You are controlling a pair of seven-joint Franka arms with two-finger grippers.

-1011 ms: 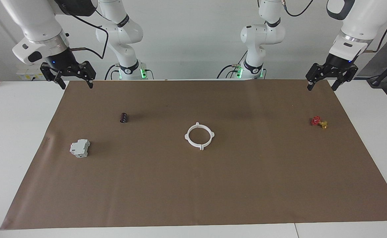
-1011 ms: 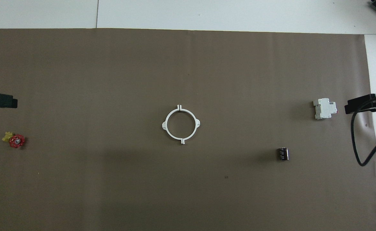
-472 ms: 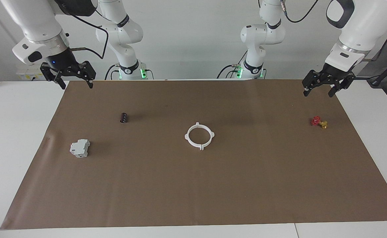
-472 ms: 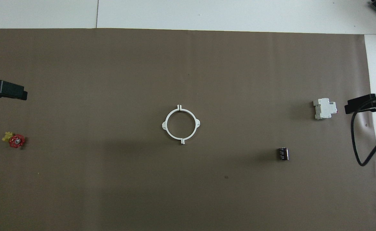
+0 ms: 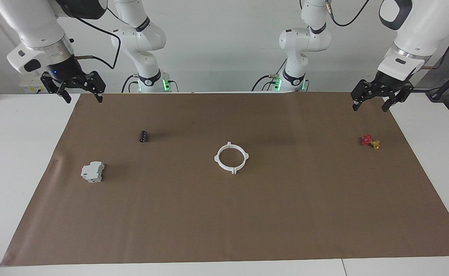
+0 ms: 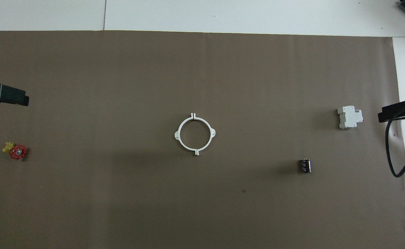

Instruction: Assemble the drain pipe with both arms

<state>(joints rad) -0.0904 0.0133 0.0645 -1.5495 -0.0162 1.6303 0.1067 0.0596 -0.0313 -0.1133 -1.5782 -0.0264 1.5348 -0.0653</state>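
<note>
Showing overhead only as edge-cropped tips, left hand [image 5: 375, 102] and right hand [image 5: 80, 96] gape empty.

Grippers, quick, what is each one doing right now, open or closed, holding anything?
Left gripper: open, empty, raised over the mat's edge at its own end.
Right gripper: open, empty, raised over the mat's edge at its own end.

Even, bright overhead lighting; both views sharp, no motion blur. Soft diffuse shadows lie on the brown mat [image 5: 224, 214] beside the white ring [image 5: 231, 157] and the small black cylinder [image 5: 143, 136]. No glare; white counter [image 5: 13, 161] slightly washed out.
</note>
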